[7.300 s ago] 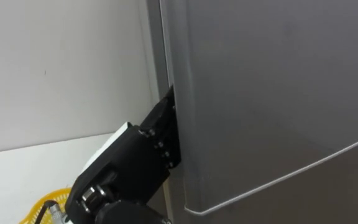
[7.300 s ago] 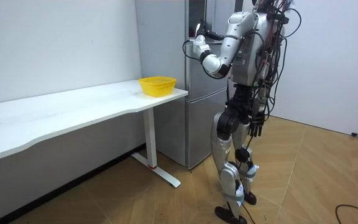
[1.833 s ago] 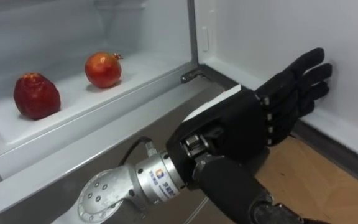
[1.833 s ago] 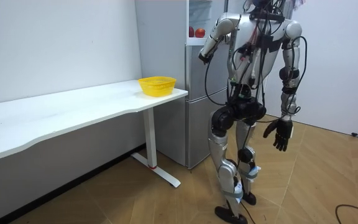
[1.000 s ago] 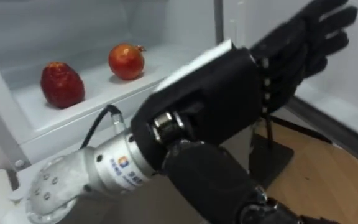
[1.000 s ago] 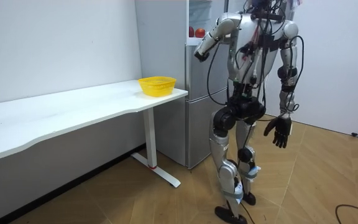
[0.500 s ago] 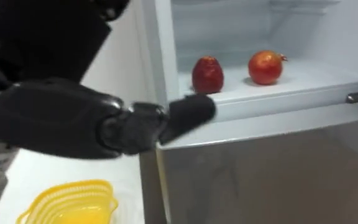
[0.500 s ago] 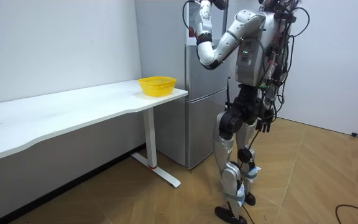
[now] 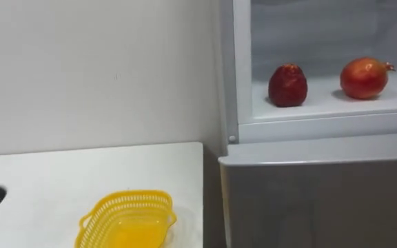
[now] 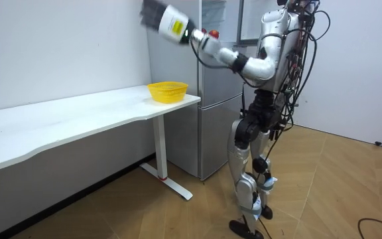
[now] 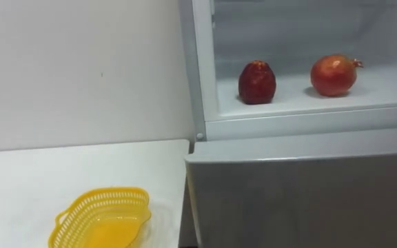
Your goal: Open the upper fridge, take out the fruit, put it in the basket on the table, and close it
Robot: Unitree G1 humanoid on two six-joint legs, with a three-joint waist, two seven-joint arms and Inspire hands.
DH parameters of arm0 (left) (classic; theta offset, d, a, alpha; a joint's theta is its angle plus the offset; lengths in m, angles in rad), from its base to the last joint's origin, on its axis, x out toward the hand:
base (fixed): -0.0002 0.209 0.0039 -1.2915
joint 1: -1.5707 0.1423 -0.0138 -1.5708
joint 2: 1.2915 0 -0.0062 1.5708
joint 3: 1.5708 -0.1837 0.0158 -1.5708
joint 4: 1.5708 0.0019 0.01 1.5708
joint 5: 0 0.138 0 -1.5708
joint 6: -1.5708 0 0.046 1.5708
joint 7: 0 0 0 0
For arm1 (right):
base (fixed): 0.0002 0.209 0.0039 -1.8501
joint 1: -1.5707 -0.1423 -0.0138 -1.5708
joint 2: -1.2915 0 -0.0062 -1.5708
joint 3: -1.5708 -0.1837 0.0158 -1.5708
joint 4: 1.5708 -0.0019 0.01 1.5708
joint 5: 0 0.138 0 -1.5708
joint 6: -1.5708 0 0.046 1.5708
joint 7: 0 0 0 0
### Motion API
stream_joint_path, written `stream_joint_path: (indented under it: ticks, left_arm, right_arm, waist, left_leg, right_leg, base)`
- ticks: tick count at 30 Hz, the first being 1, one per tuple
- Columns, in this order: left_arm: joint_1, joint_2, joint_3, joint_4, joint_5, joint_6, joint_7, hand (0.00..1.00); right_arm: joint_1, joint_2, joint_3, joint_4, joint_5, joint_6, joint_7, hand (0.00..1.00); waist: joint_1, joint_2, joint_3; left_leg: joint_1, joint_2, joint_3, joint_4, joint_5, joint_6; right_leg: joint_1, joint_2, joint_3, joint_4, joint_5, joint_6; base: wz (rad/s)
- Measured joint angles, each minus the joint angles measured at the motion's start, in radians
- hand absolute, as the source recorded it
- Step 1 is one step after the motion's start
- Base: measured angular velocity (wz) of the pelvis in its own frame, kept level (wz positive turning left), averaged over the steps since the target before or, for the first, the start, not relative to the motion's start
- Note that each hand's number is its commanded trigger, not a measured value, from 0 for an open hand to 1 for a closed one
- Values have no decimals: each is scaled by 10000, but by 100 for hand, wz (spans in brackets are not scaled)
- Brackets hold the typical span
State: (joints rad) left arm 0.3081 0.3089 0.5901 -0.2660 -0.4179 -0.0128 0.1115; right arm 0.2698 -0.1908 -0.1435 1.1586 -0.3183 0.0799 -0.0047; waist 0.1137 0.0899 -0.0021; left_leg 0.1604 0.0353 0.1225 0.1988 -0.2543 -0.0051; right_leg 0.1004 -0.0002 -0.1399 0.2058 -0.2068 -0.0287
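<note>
— Where are the fruits seen?
— A dark red fruit (image 9: 287, 85) and a pomegranate (image 9: 364, 78) are seen apart on the shelf (image 9: 336, 103) of the open upper fridge (neither is held).
— And the left hand (image 10: 152, 12)?
— It is held high, over towards the room view's left, near the yellow basket (image 9: 126, 219) on the white table (image 9: 47, 179). Whether it is open or closed cannot be told.

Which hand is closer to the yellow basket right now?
Left, likely: the left hand is raised over the table, left of the yellow basket; right hand hangs by the hip at the fridge, farther off.
</note>
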Motion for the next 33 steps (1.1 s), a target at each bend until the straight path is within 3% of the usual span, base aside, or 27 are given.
stream_joint_path:
  ticks: [2,3,8,11,14,17,21,29,33]
  left_arm:
    - [743,-308,43,1328,-19,-19,659,0]
    - [865,-412,45,1758,-20,-19,783,0]
    - [1365,-1384,-370,6326,-159,-35,1401,0]
    - [1423,-1482,-1311,8684,-391,9,1240,0]
    - [1444,-1636,-2014,10026,-604,194,715,0]
    - [1309,-1714,-2351,11273,-532,292,233,0]
    - [1193,-1794,-2863,12192,226,443,-71,0]
    - [466,-1842,-4291,12807,3795,781,-667,0]
    - [-6,-1836,-4791,12797,3927,769,-733,0]
  right_arm:
    - [86,-22,-7,-12,-5,43,-7,0]
    - [89,-23,-12,-13,-5,50,0,0]
    - [89,0,-10,44,79,72,220,0]
    - [162,35,-3,55,104,96,420,0]
    - [124,92,-4,58,46,169,497,0]
    - [24,94,37,120,40,318,534,0]
    - [17,138,137,214,261,311,509,0]
    - [-461,362,144,383,591,137,90,0]
    - [-521,423,137,-38,1558,-118,-434,0]
  waist:
    - [32,-76,21]
    - [34,-100,12]
    - [22,-220,-25]
    - [-23,-441,-16]
    - [-5,-553,16]
    - [-23,-528,8]
    - [-113,-492,12]
    - [-686,-663,10]
    - [-868,-711,14]
  left_leg:
    - [14,-4,-25,-13,0,0]
    - [19,-6,-25,-14,0,0]
    - [40,-40,-193,-32,-1,-1]
    - [106,-104,-316,-15,-2,0]
    - [84,-123,-463,-21,-6,5]
    - [88,-119,-454,-80,-19,22]
    - [152,-103,-408,-139,-19,22]
    - [232,-123,-263,-151,-12,23]
    - [239,-115,-7,-158,-12,23]
  right_leg:
    - [38,-1,-29,-9,-38,3]
    - [38,1,-25,7,-45,3]
    - [86,-40,-69,0,-100,13]
    - [300,-127,-274,-10,-184,56]
    - [294,-134,-295,2,-195,71]
    - [326,-135,-322,10,-182,80]
    - [328,-107,-287,20,-177,74]
    - [362,-129,-205,13,-200,82]
    - [258,-106,13,28,-186,95]
  base:
    - [6]
    - [0]
    - [3]
    - [26]
    - [15]
    - [0]
    - [-1]
    - [-4]
    - [-20]
